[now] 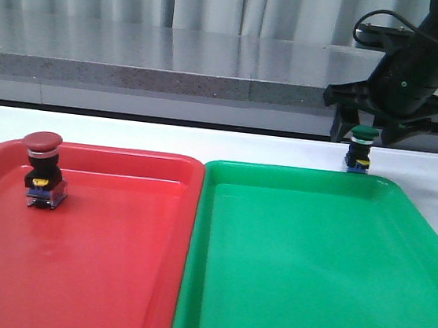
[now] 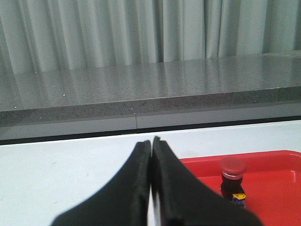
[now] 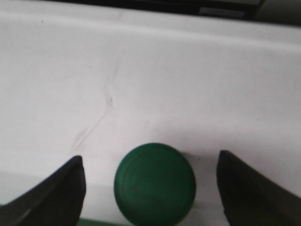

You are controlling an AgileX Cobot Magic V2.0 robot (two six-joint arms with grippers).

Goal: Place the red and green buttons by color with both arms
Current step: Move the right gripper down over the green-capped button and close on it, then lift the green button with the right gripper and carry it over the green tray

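While your right tool [image 1: 363,131] hangs wide open astride the green button [image 1: 360,151], upright on the bench [image 1: 206,141] at the green tray's [image 1: 300,284] 1 o'clock, center, lower, then squeeze the black body. Left tool [image 2: 151,146]: closed, empty.

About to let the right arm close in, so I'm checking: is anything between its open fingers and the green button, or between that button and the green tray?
Nothing visible. The right gripper hangs open directly above the green button, fingers on either side. The green tray lies right beside it, only its low rim between.
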